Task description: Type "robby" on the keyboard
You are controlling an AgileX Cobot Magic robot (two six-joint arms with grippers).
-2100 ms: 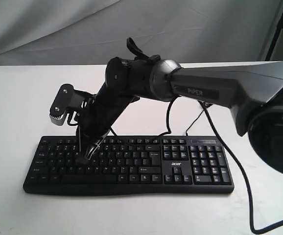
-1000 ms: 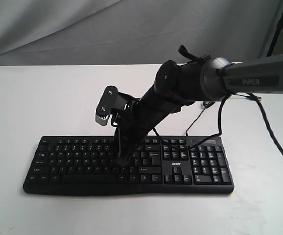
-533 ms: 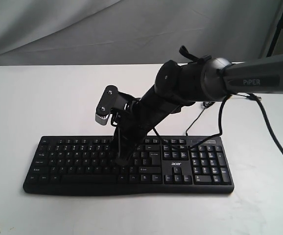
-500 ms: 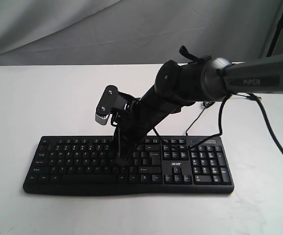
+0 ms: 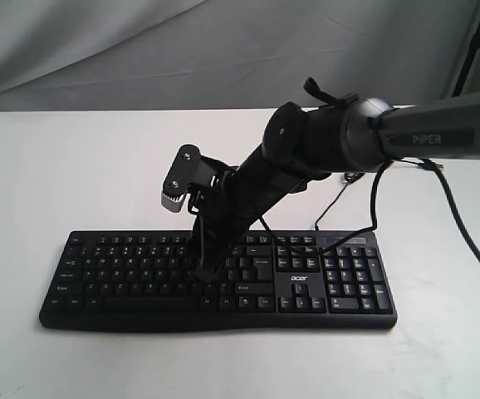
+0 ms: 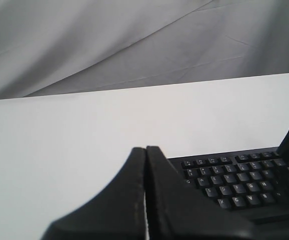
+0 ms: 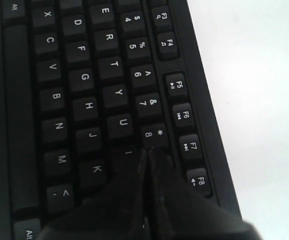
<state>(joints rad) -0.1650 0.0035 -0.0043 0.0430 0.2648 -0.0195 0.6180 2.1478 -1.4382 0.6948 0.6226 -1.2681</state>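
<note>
The black acer keyboard lies across the white table, number pad to the right. My right arm reaches over it from the right. My right gripper is shut, its tips down on the letter keys near the keyboard's middle. In the right wrist view the right gripper rests on the keyboard just past the I key, below the 8 key; the key under the tips is hidden. My left gripper is shut on nothing, hovering off the end of the keyboard near Q.
A thin black USB cable runs back from the keyboard. A thicker arm cable hangs at the right. The right wrist camera juts out above the keys. The white table ends at a grey cloth backdrop.
Two seconds ago my right gripper stood over the keyboard's left letter keys; it has since moved right to the middle. Over the last second it has held still.
</note>
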